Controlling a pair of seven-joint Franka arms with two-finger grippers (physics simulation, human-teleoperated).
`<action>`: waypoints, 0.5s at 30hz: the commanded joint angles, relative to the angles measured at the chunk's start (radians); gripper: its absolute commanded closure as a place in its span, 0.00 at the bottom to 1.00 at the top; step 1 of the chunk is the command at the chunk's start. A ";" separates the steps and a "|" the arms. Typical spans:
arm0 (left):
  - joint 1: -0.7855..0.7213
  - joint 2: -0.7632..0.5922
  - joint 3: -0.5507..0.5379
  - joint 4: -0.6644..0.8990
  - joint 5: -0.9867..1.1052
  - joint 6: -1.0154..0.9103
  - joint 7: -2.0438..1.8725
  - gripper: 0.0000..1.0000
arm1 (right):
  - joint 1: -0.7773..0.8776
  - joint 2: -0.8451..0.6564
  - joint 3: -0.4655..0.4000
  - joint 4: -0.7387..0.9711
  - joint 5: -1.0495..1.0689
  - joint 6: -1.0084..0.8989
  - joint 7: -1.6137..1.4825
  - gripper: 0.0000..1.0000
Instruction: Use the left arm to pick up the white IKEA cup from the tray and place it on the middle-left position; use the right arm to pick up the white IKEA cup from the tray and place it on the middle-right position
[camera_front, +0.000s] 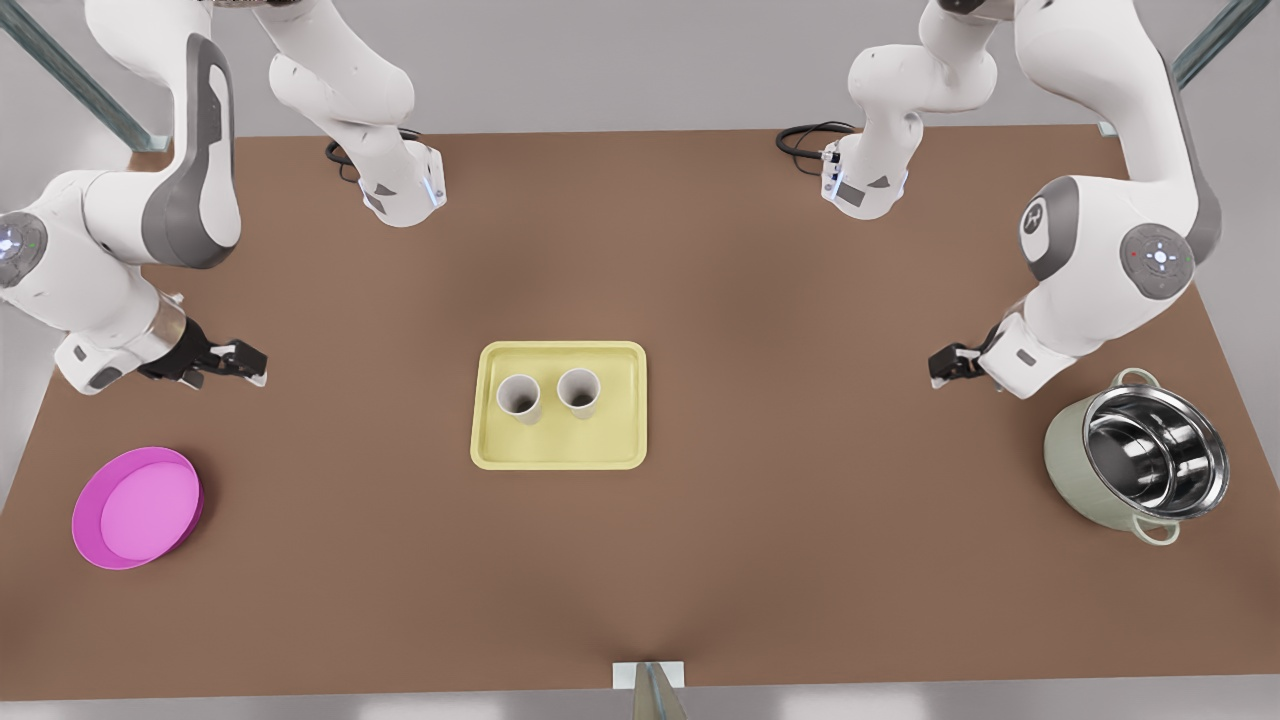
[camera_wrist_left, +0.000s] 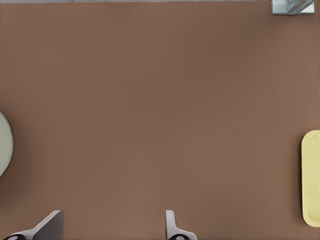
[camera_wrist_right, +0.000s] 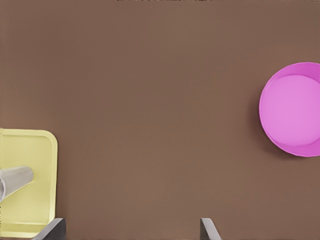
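Standing on the tray (camera_front: 560, 455), both cups (camera_front: 519, 398) (camera_front: 578, 392) lie well apart from the wide-open left gripper (camera_front: 940, 368) and right gripper (camera_front: 245, 365).

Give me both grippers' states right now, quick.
Left gripper: open, holding nothing.
Right gripper: open, holding nothing.

Soft, even light; faint shadows.

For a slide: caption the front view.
Two cups on the tray; left gripper open by the pot, right gripper open by the dish.
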 joint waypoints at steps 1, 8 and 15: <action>0.001 -0.001 0.000 0.001 0.002 0.050 0.018 0.00 | 0.212 0.017 0.006 0.014 -0.002 0.047 -0.062 0.00; -0.323 0.053 -0.008 0.015 0.019 0.025 -0.397 0.00 | 0.357 0.036 0.021 0.026 -0.036 0.042 0.035 0.00; -0.501 0.159 -0.008 0.010 -0.024 0.088 -0.595 0.00 | 0.367 0.231 0.127 0.023 -0.039 0.169 -0.018 0.00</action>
